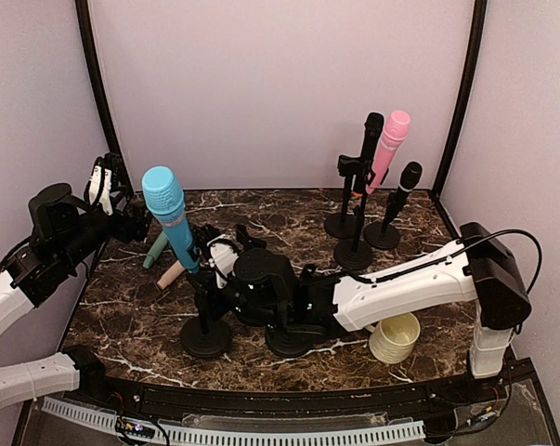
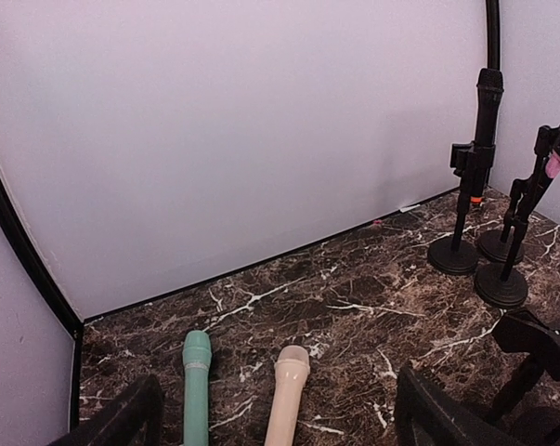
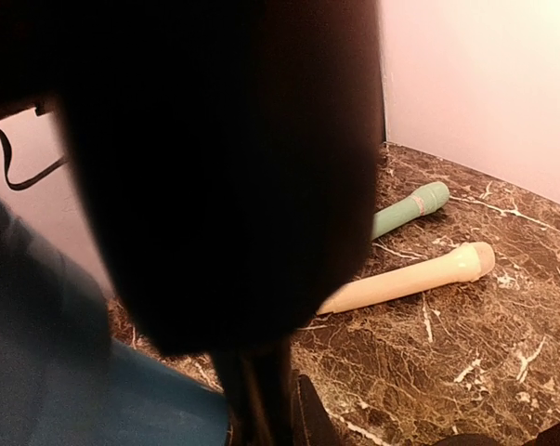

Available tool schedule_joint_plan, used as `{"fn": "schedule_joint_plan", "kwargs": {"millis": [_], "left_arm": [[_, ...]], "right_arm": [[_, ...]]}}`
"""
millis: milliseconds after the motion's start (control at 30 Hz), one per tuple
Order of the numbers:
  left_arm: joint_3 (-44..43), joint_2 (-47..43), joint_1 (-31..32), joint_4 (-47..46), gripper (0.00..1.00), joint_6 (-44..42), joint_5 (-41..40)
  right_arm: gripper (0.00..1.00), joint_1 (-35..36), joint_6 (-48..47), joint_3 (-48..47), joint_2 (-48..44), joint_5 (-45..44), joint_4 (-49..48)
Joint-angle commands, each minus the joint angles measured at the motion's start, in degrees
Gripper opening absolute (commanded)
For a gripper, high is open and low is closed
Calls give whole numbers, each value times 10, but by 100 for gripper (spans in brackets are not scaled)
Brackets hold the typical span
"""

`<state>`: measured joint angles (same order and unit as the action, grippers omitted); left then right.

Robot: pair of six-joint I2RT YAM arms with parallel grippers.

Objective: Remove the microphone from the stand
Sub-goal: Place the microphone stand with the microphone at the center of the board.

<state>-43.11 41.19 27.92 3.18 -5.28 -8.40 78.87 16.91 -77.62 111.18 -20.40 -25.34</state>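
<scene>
A blue microphone (image 1: pixel 173 223) leans in the clip of a black stand (image 1: pixel 205 336) at the front left of the table. My right gripper (image 1: pixel 216 256) reaches across from the right and sits right against the microphone's handle and the stand's clip. In the right wrist view a large dark shape fills the frame, with the blue microphone (image 3: pixel 66 390) at the lower left and the stand's pole (image 3: pixel 261 400) below. Its jaws are hidden. My left gripper (image 1: pixel 136 223) hovers open and empty to the left of the blue head, and also shows in the left wrist view (image 2: pixel 278 409).
A green microphone (image 2: pixel 196 386) and a cream microphone (image 2: pixel 287 395) lie on the marble below my left gripper. At the back right stand a pink microphone (image 1: pixel 389 144), a black microphone (image 1: pixel 371 135) and a small black microphone (image 1: pixel 407 181). A cream cup (image 1: pixel 395 336) sits at the front right.
</scene>
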Motion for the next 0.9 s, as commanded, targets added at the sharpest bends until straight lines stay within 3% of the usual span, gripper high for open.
{"fn": "schedule_joint_plan", "kwargs": {"millis": [0,867], "left_arm": [[7,-5,1,-4,88,7,9],[16,-17,1,-9,88,-8,14]], "right_arm": [[0,6,4,-6,-1,-37,-97],[0,-35,-18,54,-8,-182,-95]]}}
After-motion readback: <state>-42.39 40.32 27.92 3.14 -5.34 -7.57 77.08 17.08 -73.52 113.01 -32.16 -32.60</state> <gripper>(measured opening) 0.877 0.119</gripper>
